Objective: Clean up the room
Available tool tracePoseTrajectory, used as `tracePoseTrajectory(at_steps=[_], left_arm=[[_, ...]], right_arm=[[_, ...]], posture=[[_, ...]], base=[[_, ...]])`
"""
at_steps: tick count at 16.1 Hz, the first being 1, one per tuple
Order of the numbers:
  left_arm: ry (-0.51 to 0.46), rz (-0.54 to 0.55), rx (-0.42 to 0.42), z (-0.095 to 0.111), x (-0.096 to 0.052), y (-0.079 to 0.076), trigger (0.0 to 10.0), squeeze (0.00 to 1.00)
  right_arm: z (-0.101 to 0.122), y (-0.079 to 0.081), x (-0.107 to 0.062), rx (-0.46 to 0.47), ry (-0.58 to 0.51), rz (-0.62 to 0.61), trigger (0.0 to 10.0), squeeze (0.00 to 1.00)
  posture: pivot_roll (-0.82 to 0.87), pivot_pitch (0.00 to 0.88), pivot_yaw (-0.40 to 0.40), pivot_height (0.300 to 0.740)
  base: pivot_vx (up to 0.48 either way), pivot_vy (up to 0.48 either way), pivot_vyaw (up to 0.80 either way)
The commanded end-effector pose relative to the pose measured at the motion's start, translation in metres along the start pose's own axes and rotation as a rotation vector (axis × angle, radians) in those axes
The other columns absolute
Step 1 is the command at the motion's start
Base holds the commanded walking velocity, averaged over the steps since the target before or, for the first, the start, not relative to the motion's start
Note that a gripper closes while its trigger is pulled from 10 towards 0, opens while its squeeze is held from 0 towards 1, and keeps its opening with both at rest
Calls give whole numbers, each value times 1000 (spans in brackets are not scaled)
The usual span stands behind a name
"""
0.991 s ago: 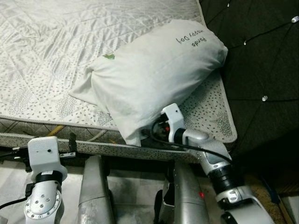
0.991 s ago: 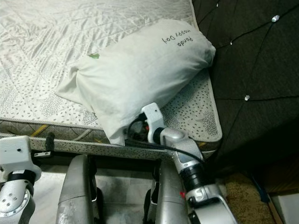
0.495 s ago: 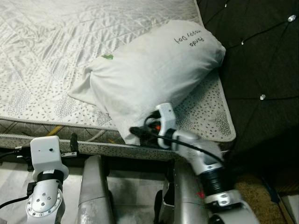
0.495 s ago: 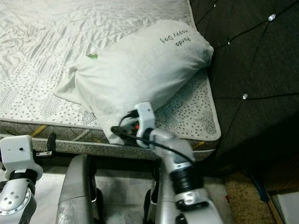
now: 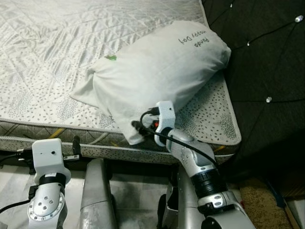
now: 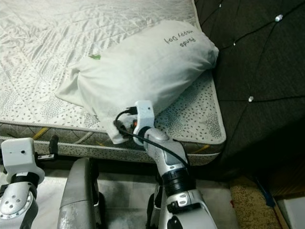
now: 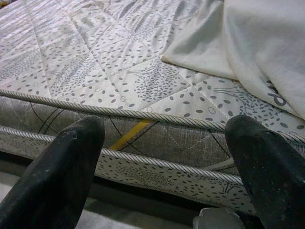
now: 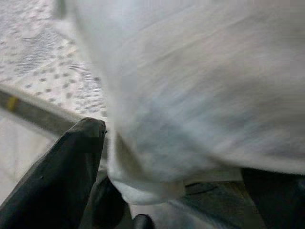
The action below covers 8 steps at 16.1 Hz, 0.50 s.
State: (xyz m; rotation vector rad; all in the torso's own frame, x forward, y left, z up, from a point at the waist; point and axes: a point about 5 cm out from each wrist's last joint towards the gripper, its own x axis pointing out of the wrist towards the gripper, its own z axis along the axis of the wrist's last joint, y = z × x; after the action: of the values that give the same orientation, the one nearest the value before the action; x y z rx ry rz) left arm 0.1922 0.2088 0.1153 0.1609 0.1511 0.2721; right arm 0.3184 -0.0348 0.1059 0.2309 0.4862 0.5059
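Here our left claw (image 7: 162, 167) waits, fingers apart, below the quilted grey-patterned mattress (image 5: 47, 71); our right claw (image 5: 137, 128) straddles the plump white cloth pillow (image 5: 157, 71) at its overhanging corner (likely to reposition it).

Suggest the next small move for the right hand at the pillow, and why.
Probably close the right hand on the pillow: its fingers are open and straddle the pillow's near corner, which overhangs the mattress edge. The left hand is open, short of the mattress.
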Motion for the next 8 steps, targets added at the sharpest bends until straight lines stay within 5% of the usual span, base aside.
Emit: tracePoseTrajectory(at_steps=[1,2,3,8], left_arm=[[16,-9,4,-3,0,-2,10000,0],[14,-9,5,-2,0,-2,10000,0],[13,-10,7,-2,1,-2,10000,0],[9,-10,10,-3,3,-2,10000,0]], right_arm=[[16,2,5,16,-63,-63,10000,0],[20,-1,6,50,-93,-107,1216,0],[24,-2,7,63,-116,-127,0,0],[32,-15,8,121,-190,-217,0,0]], posture=[[167,130,-77,541],[167,128,-78,541],[167,127,-78,541],[168,108,-74,541]], base=[[0,0,0],[0,0,0],[0,0,0],[0,0,0]])
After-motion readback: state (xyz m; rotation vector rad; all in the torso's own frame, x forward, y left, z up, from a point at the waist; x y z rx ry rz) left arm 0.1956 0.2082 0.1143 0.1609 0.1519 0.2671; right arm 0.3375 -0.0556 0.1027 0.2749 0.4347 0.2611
